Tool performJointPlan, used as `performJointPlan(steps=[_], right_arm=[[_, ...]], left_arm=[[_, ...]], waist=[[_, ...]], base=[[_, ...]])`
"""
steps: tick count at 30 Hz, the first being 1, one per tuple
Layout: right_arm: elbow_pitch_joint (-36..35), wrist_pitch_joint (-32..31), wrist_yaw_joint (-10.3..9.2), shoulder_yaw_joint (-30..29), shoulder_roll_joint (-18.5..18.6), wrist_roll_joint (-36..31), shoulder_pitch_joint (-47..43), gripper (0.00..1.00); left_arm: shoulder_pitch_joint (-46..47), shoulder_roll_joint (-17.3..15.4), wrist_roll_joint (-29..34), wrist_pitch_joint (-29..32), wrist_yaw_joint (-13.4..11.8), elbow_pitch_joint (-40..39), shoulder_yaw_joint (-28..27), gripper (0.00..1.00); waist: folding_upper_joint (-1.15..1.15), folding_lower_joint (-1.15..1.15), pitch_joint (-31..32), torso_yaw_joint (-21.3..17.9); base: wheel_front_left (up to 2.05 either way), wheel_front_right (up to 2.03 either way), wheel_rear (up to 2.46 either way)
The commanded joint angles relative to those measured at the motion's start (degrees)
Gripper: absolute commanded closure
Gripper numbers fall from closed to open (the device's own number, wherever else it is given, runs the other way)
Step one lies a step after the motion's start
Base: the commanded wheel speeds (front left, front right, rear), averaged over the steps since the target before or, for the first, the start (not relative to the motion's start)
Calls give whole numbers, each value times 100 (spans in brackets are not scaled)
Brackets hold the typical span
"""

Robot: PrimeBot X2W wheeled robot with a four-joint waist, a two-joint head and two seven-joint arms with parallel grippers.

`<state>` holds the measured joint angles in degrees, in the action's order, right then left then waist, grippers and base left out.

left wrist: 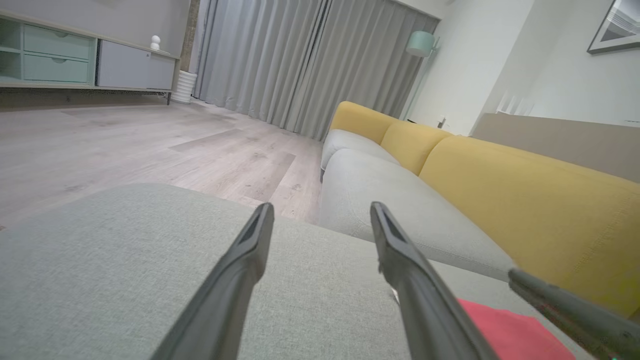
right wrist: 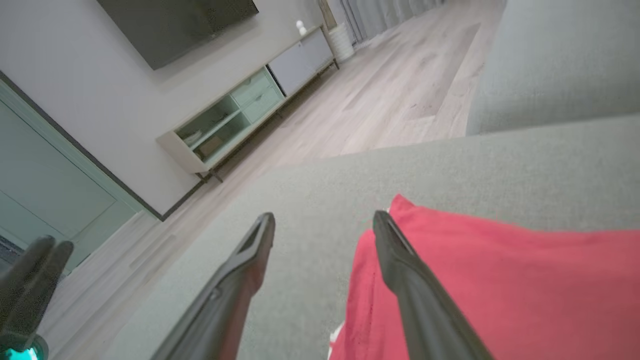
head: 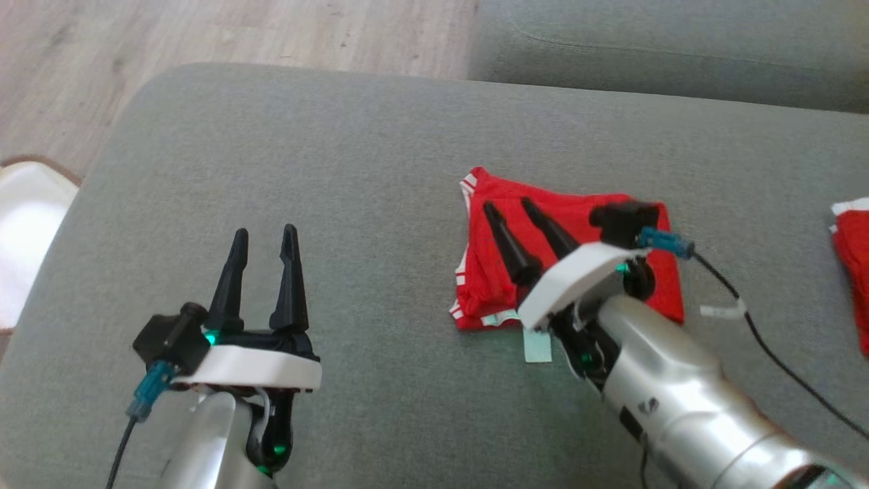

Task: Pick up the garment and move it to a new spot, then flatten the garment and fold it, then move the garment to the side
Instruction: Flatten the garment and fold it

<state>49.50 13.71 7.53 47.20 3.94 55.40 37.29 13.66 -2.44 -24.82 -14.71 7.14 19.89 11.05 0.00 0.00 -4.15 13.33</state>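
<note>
- Garment [head: 574,209]: the red piece lies folded into a compact bundle on the grey cushion [head: 339,170], right of middle in the head view and well clear of the cushion's edges.
- Your right gripper [head: 507,204] hangs just over it, fingers spread and holding nothing. In the right wrist view one finger sits over the red cloth and the other over bare cushion.
- Your left gripper [head: 265,232] is well apart to the left, fingers released and empty.
- Risk: if you pull the right arm away low, a fingertip could catch the top layer and drag the fold open.
- Risk: if you pinch only the upper layer to shift it aside, I judge the bundle would unroll.
- Risk: a second red item [head: 852,251] lies at the right edge, and moving the bundle that way may pile the two together.
- Long axis: its broad near edge runs left to right across the head view.
- Pointing: it has a squared corner away from you, up and left, with white-striped trim down its left side and a pale label [head: 536,346] sticking out toward you.
</note>
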Motion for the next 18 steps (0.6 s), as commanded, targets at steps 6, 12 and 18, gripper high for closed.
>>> performJointPlan(steps=[6,12,18], right_arm=[[-143,126,-4,-552,-79,-658,597,0],[-784,128,-4,-1951,610,-2214,194,0],[-1712,128,-4,-3266,776,-3452,-842,0]], left_arm=[[221,-43,-27,-29,24,-327,-267,0],[196,-43,4,-29,9,-505,-361,0],[89,-43,138,-29,-11,-602,-474,0]], waist=[[0,0,23,-407],[0,0,51,-785],[0,0,92,-1132]], base=[[0,0,0],[0,0,0],[0,0,0]])
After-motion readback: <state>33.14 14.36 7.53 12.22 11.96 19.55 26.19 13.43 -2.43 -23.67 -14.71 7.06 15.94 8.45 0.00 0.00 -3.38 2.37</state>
